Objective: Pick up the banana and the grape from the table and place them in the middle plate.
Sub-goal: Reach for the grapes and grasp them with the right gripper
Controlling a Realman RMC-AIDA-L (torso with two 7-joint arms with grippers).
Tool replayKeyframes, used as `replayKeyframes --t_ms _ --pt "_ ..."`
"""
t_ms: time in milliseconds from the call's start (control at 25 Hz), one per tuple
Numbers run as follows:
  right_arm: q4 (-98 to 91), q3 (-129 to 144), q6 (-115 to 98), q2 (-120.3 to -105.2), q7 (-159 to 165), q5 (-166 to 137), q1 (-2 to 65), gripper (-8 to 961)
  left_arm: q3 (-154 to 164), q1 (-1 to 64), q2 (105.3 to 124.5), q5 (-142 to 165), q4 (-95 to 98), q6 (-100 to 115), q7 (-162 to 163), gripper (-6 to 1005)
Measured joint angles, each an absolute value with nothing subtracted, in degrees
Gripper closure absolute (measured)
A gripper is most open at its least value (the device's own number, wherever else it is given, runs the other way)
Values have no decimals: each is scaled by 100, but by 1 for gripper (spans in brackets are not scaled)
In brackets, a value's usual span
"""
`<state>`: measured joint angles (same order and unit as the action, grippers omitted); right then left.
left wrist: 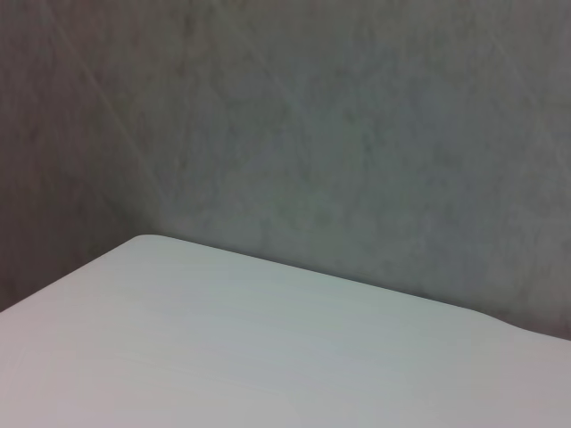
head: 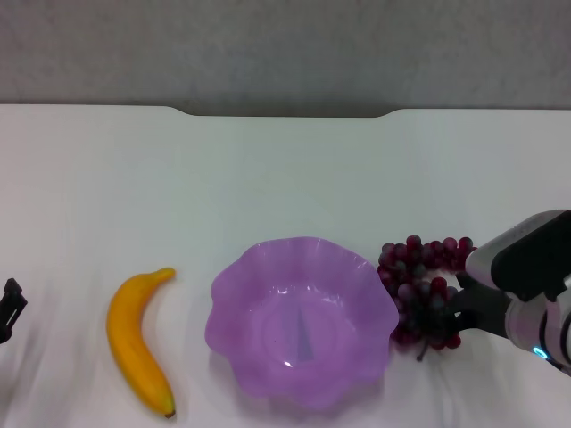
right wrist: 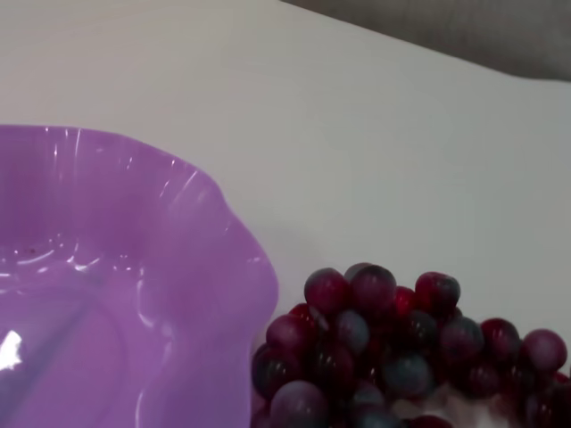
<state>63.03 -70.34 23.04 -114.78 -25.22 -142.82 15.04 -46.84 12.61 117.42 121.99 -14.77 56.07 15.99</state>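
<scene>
The right tool [head: 457,308] sits at the grape [head: 423,287] bunch, which lies on the desk [head: 285,169] just beside the middle plate [head: 301,323], on the side toward the desk's right edge. The dark fingers reach into the bunch from that side, but whether they are clenched on it or released cannot be told, and the right wrist view shows only the grape [right wrist: 401,348] close up, next to the plate's wavy rim [right wrist: 223,232]. The step in hand appears to be taking hold of the bunch. To do it well, the grip should close around the thick middle of the cluster or its stem, not on a few outer berries that could slip or tear loose. The lift should go straight up until the bunch clears the scalloped rim, because a sideways drag would likely shove the light plate. The banana [head: 136,342] lies near the desk's front edge on the plate's other side, untouched. The left tool [head: 9,308] waits at the desk's left edge, barely in view, its state unreadable.
</scene>
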Motion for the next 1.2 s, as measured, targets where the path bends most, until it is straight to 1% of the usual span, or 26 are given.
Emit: replayKeyframes --t_ms 400,680,880,1200 --pt "5835 -6438 1756 -11498 -2545 -14273 1739 78 -4684 1265 11742 12199 -1477 5608 1599 106" --pt "5698 -6120 1404 -11505 -2540 -14273 1769 93 -4684 1269 11742 12201 -1477 5608 1599 105" --pt "5653 -6097 1251 -11505 -2539 -14273 1721 296 -4684 1263 11742 12203 -1477 5607 1599 105" --pt "5610 -6090 1091 -11505 -2546 -14294 1652 365 -4684 1251 11743 12199 -1477 5608 1599 106"
